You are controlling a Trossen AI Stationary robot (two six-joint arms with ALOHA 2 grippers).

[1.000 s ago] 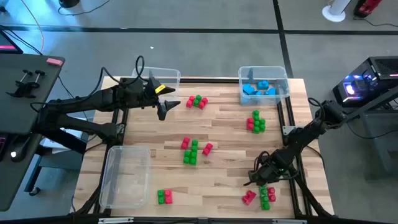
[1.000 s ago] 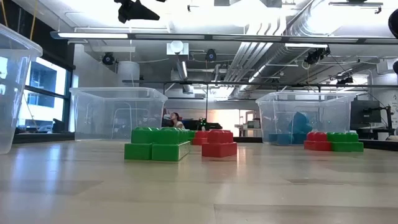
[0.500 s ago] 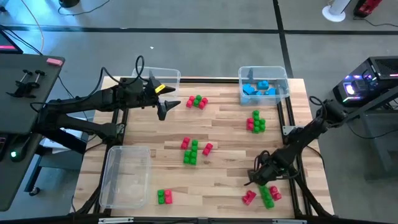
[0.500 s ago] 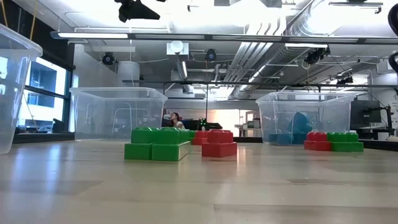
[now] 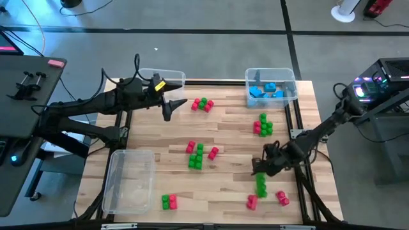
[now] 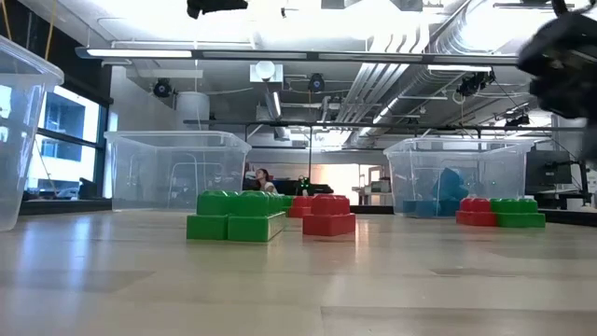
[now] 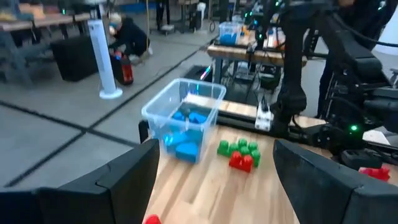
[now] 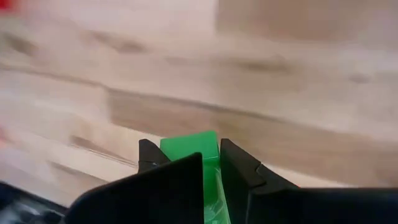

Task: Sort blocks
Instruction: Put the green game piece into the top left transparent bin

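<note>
Red and green blocks lie in clusters on the wooden table (image 5: 223,137): at the far middle (image 5: 202,104), far right (image 5: 262,124), centre (image 5: 199,154) and near left (image 5: 169,202). Blue blocks (image 5: 268,89) fill the far right bin (image 5: 287,78). My right gripper (image 5: 259,168), near the table's near right corner, is shut on a green block strip (image 5: 261,185). Two loose red blocks (image 5: 251,202) (image 5: 281,198) lie just nearer. My left gripper (image 5: 174,110) hangs open above the far left of the table, holding nothing. My right gripper pinches one end of the green block strip (image 8: 189,149) between its two fingers (image 8: 239,168), which come steeply from above. The strip reaches out past the fingertips toward the table's near edge (image 5: 261,190). Whether its lower end still touches the table, I cannot tell.
An empty clear bin (image 5: 165,79) stands at the far left behind my left gripper, and another (image 5: 131,181) at the near left. The bare middle strip of the table lies between the clusters. In the left wrist view my right arm's mount (image 7: 292,93) shows beyond the blue bin (image 7: 186,121).
My right gripper has shut on the green strip, risen and gone toward the table's left and far side, tipping as it went. The green strip has come away from the red blocks, which stay on the table. My left gripper has tilted upward a little.
</note>
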